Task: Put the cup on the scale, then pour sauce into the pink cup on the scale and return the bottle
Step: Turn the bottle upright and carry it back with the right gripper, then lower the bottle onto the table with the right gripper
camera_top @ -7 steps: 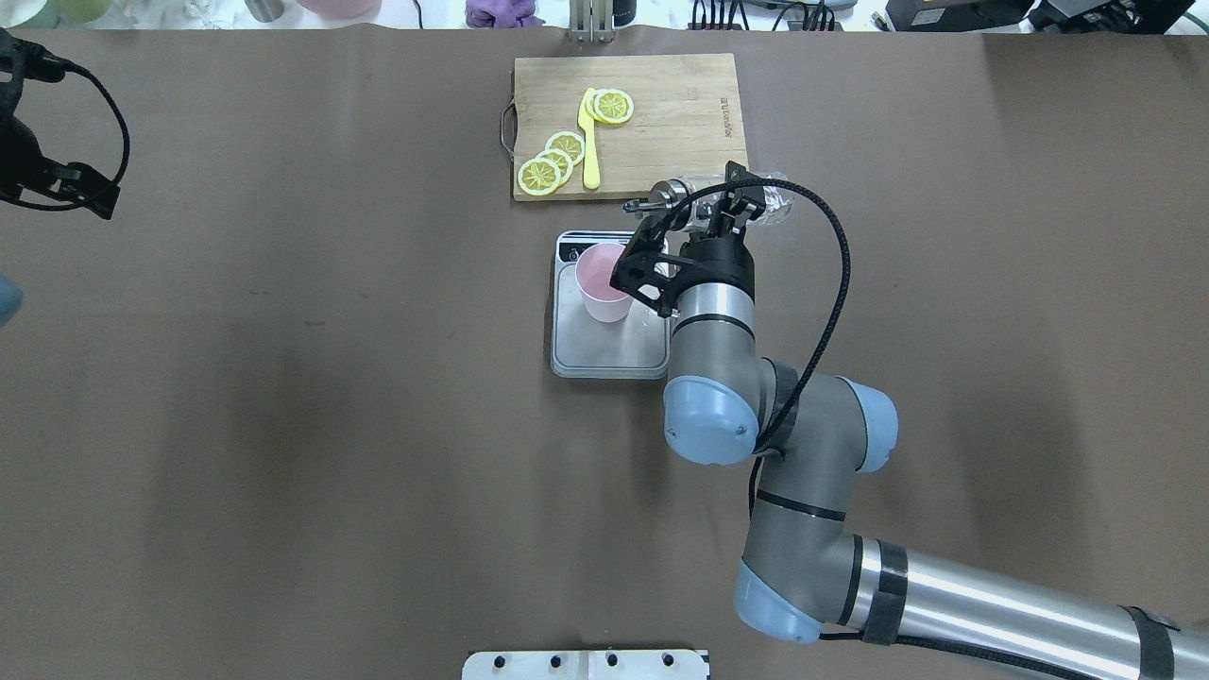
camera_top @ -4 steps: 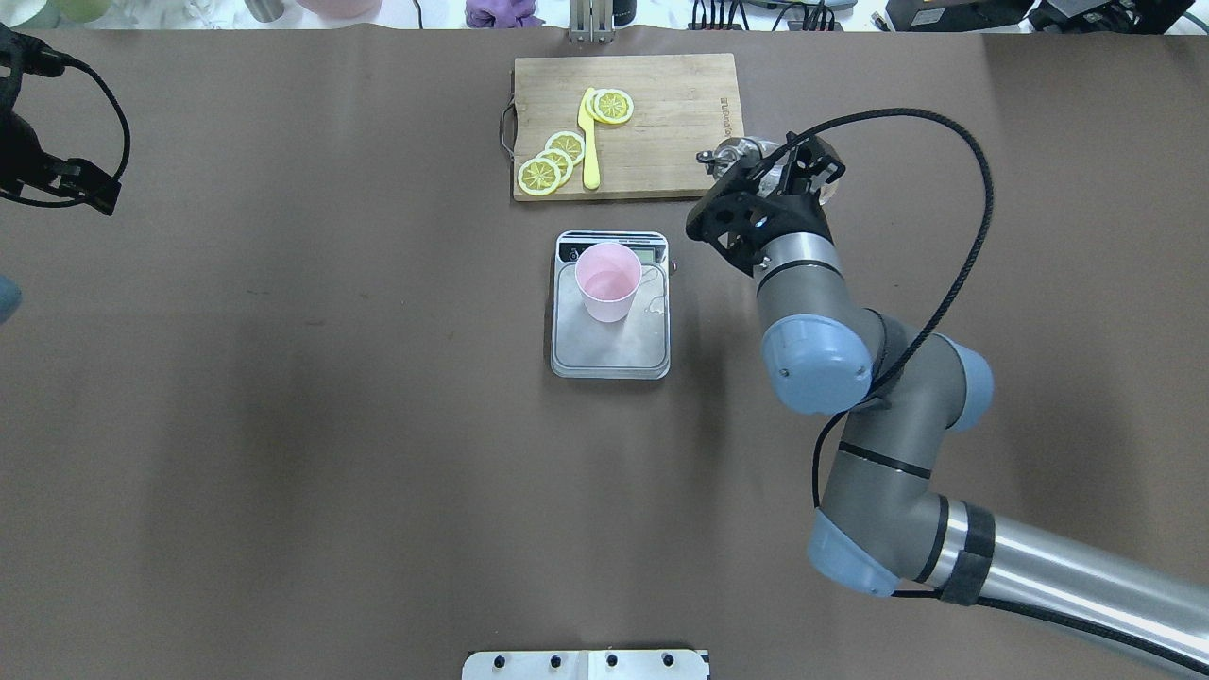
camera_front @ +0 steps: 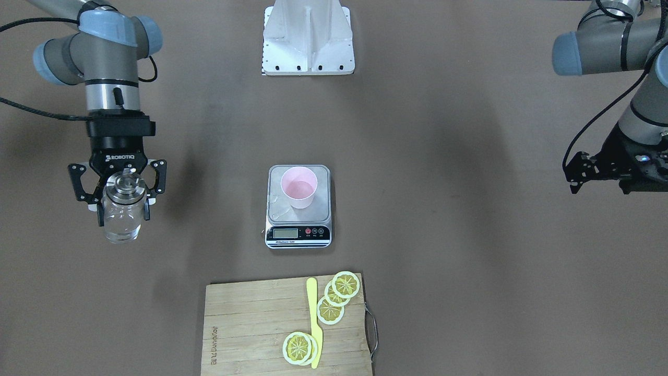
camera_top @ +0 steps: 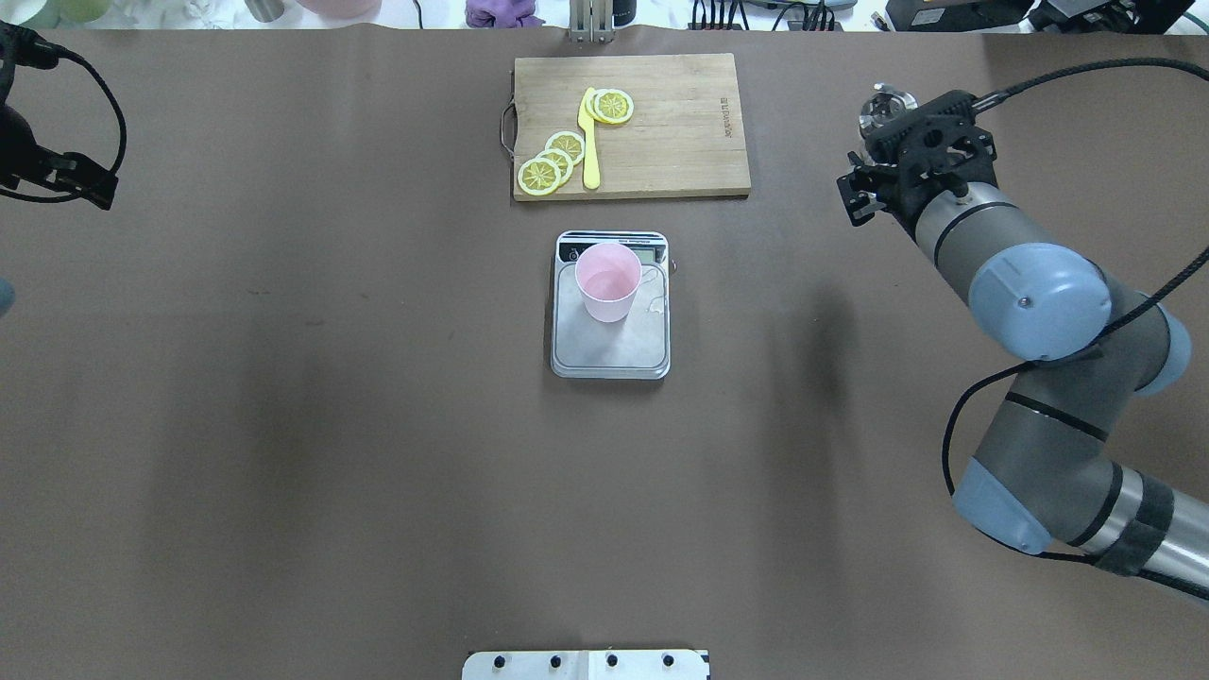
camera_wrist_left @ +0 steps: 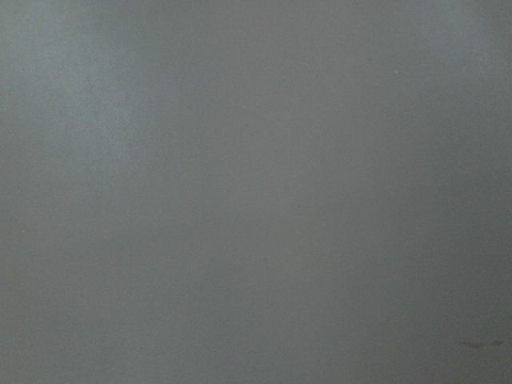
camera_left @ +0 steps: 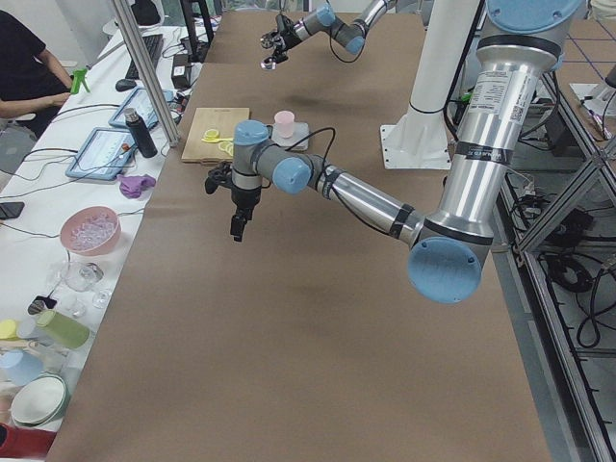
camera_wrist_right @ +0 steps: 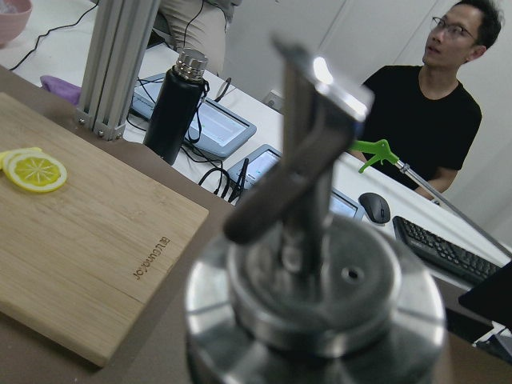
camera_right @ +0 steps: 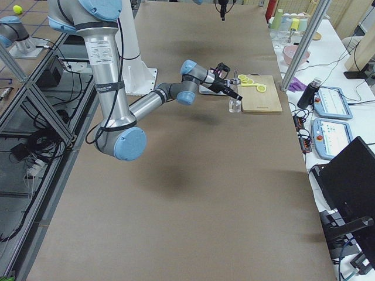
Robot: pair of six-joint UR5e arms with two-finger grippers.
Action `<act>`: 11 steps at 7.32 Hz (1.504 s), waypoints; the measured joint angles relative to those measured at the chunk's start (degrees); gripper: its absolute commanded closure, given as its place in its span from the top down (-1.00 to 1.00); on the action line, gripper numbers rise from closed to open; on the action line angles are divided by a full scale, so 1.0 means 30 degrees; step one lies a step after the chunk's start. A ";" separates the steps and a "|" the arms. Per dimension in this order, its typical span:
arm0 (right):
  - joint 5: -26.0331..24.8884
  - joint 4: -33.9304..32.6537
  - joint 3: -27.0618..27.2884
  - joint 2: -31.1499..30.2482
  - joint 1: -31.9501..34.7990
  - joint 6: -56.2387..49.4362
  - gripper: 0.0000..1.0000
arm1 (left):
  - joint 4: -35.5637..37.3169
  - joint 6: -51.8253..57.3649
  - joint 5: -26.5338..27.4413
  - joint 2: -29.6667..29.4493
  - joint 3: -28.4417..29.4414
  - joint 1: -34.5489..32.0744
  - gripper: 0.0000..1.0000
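The pale pink cup point(camera_front: 298, 188) stands upright on the steel scale point(camera_front: 323, 209) at the table's middle; it also shows in the overhead view point(camera_top: 609, 281) on the scale point(camera_top: 614, 354). A little liquid shows in it. My right gripper point(camera_front: 123, 214) is shut on the clear glass bottle point(camera_front: 122, 222) and holds it upright, far to the right of the scale. The bottle's metal cap point(camera_top: 885, 102) peeks out past the wrist, and the cap and spout fill the right wrist view point(camera_wrist_right: 312, 272). My left gripper point(camera_top: 90, 194) hangs open and empty at the table's far left.
A wooden cutting board point(camera_top: 680, 123) with lemon slices point(camera_top: 553, 161) and a yellow knife point(camera_top: 590, 142) lies beyond the scale. The robot's white base mount point(camera_front: 308, 36) is at the near edge. A black flask point(camera_wrist_right: 178, 104) and a person are beyond the table.
My right arm has carried the bottle from over the cup to the right and farther back. The bottle went from tilted to upright. The cup, scale and left arm stayed put.
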 measured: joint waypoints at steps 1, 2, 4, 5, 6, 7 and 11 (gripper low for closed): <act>0.1068 0.0859 -0.0046 -0.0617 0.0599 0.1661 -1.00 | 0.0001 0.0000 0.0008 0.0014 -0.0042 -0.0008 0.96; 0.1918 0.1744 -0.0313 -0.1094 0.1064 0.3167 -1.00 | 0.0002 0.0000 0.0020 0.0022 -0.0054 -0.0013 0.96; 0.3090 0.5878 -0.2625 -0.1907 0.1800 0.5467 -1.00 | 0.0002 -0.0001 0.0048 0.0025 -0.0124 -0.0014 0.96; 0.3551 0.7876 -0.4074 -0.2070 0.2206 0.5757 -1.00 | 0.0002 0.0000 0.0055 0.0026 -0.0159 -0.0014 0.96; 0.3915 0.8773 -0.4849 -0.2129 0.2522 0.5834 -1.00 | 0.0009 -0.0001 0.0058 0.0027 -0.0227 -0.0014 0.96; 0.4068 0.9100 -0.5195 -0.2177 0.2671 0.5887 -1.00 | 0.0022 -0.0007 0.0066 0.0027 -0.0290 -0.0012 0.96; 0.4143 0.9232 -0.6499 -0.2018 0.2689 0.5913 -1.00 | 0.0050 -0.0011 0.0088 0.0045 -0.0430 -0.0011 0.96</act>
